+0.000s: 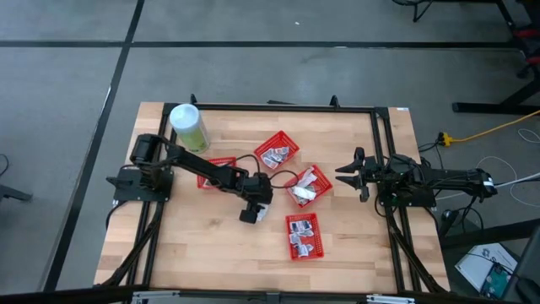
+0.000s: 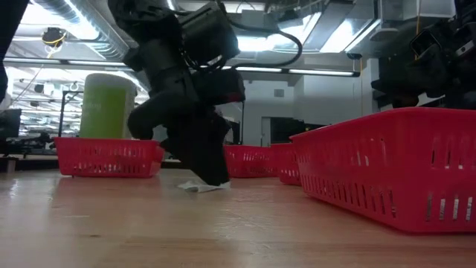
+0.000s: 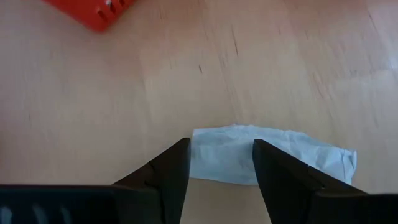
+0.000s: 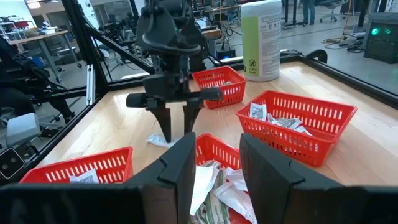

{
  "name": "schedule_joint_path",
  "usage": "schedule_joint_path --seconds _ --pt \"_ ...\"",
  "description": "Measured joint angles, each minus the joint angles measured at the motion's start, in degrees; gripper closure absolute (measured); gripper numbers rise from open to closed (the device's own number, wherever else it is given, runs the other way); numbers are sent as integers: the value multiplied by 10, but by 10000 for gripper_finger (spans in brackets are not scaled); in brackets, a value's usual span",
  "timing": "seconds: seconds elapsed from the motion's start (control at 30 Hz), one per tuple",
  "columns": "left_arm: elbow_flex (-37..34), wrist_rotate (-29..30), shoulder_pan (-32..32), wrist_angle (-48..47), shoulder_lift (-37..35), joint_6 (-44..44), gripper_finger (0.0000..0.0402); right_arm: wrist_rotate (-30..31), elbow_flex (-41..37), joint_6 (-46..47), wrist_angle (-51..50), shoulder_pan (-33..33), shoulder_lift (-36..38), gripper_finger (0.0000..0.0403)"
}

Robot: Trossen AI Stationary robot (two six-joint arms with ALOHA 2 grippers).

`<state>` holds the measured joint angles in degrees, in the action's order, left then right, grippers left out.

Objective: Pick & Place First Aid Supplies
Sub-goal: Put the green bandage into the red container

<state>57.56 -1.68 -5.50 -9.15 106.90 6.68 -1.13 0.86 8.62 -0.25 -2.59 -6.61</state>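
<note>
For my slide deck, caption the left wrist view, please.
Open left gripper straddles a white packet lying on the wooden table.

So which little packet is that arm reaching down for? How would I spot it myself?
Start at the wooden table and find the left gripper, pointing down near the middle, just left of the red baskets. The packet lies flat on the bare wood between its open fingers. It is a crumpled white one, and unlike the other supplies, it sits alone outside any basket.

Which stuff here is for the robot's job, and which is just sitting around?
For the job:
- packet on the table, under the open left gripper
- packets in the baskets

Just sitting:
- green canister
- right gripper, waiting
</note>
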Motion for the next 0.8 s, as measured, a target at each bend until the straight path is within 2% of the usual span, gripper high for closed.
schedule_joint_path --seconds 0.27,0.4,0.63,0.8 --pt "2 0 0 15 17 -1 243 0 0 0 0 0 0 276" --pt "2 -7 -1 10 16 0 286 0 0 0 0 0 0 276" --pt "1 -29 -1 13 17 1 384 0 0 1 0 0 0 276" --pt "2 -30 -1 18 15 1 395 0 0 0 0 0 0 276"
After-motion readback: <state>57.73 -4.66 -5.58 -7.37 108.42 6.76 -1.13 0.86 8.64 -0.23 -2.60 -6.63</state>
